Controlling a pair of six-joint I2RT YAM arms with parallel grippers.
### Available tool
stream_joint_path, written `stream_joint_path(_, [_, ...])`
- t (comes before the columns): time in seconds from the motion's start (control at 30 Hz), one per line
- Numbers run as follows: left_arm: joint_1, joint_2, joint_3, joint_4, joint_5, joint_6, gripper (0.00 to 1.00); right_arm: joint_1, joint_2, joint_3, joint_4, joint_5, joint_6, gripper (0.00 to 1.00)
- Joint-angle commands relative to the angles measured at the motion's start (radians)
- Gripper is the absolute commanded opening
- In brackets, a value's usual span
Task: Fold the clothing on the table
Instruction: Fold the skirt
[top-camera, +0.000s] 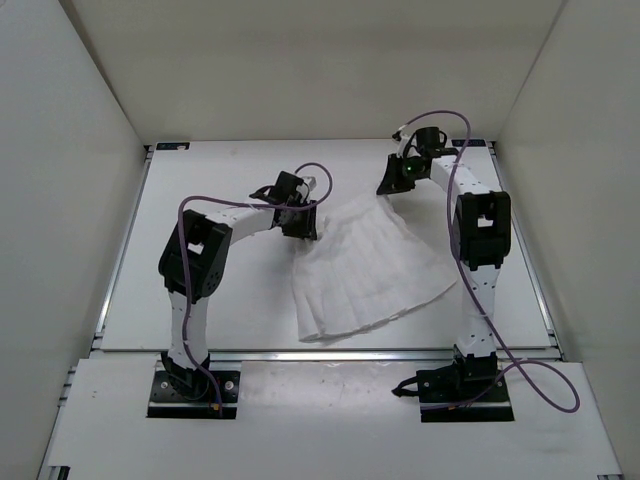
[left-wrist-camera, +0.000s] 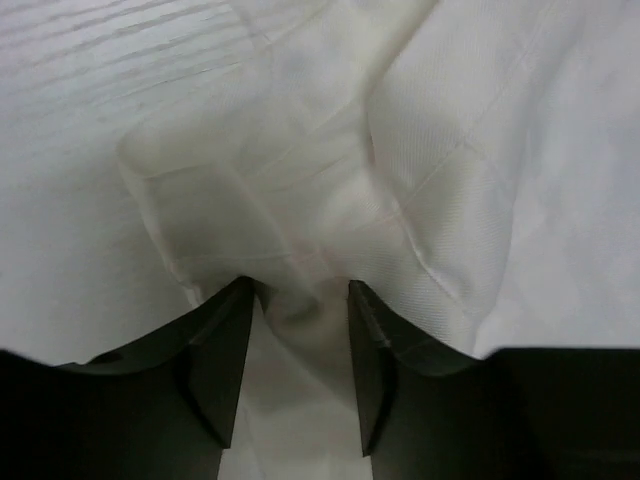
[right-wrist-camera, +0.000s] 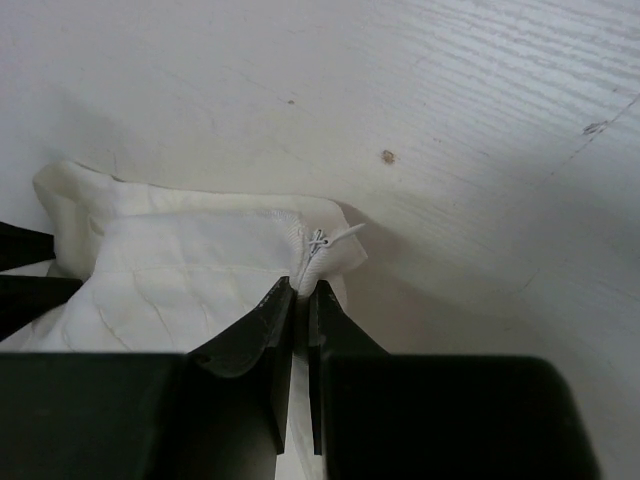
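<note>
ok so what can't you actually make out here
Left wrist: whether the left gripper truly pinches the clothing; bunched fabric fills the gap between its jaws.
Top view: both sets of jaws, too small and dark to separate.
Right wrist: most of the clothing, cut off by the right gripper body and frame edge.

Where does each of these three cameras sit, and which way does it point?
Top: fixed above and behind, looking down at the table and clothing; left arm and right arm show whole.
Left wrist: on the left arm, facing down past the left hand onto bunched clothing; two dark fingers show.
Right wrist: on the right arm, facing the right hand pinching the clothing's edge.
Both wrist views share the clothing and table.
</note>
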Motion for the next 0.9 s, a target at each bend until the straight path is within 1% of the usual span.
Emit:
stream_joint_path(0.0, [0.026,-0.083,-0.022,-0.018,-0.057,-0.027,0.57,0.021,-0.026,-0.025,-0.012,0.008,-0.024,0.05])
stream_joint_path(0.03, [0.029,-0.08,-0.016,-0.018,-0.074,-0.031,0.62,0.023,-0.031,-0.04,-0.018,0.011,-0.023,0.05])
stream_joint_path(0.07, [0.038,-0.082,-0.009,-0.019,-0.11,-0.034,0.68,0.026,-0.039,-0.045,-0.02,0.013,-0.029,0.09])
stream_joint_path(0.1, [0.036,-0.079,-0.008,-0.022,-0.144,-0.04,0.7,0.021,-0.043,-0.058,-0.03,0.014,-0.02,0.09])
stream_joint_path(0.17, [0.044,-0.066,0.008,-0.024,-0.158,-0.054,0.7,0.018,-0.055,-0.094,-0.014,0.025,-0.032,0.1])
stream_joint_path(0.23, [0.046,-0.051,0.006,-0.018,-0.168,-0.076,0.71,0.012,-0.066,-0.112,-0.03,0.023,-0.04,0.09])
stream_joint_path(0.33, [0.036,-0.053,-0.006,0.011,-0.172,-0.078,0.7,0.005,-0.074,-0.118,-0.035,0.028,-0.04,0.09])
stream_joint_path(0.4, [0.041,-0.063,-0.015,0.027,-0.212,-0.084,0.72,-0.008,-0.074,-0.126,-0.032,0.027,-0.04,0.09])
stream_joint_path(0.53, [0.068,-0.034,0.004,0.051,-0.186,-0.093,0.7,-0.017,-0.082,-0.143,-0.037,0.02,-0.037,0.08])
stream_joint_path(0.63, [0.084,0.01,0.034,0.044,-0.162,-0.106,0.66,-0.017,-0.078,-0.148,-0.026,0.01,-0.04,0.07])
stream_joint_path(0.73, [0.064,0.053,0.061,0.018,-0.158,-0.095,0.62,-0.012,-0.063,-0.131,-0.029,0.013,-0.032,0.07])
stream_joint_path(0.8, [0.058,0.059,0.063,0.027,-0.155,-0.101,0.57,-0.011,-0.059,-0.125,-0.033,0.011,-0.038,0.06])
stream_joint_path(0.83, [0.058,0.065,0.058,0.034,-0.146,-0.103,0.56,0.0,-0.046,-0.123,-0.029,0.007,-0.032,0.06])
stream_joint_path(0.87, [0.058,0.072,0.063,0.033,-0.134,-0.109,0.52,-0.006,-0.054,-0.123,-0.027,0.002,-0.038,0.06])
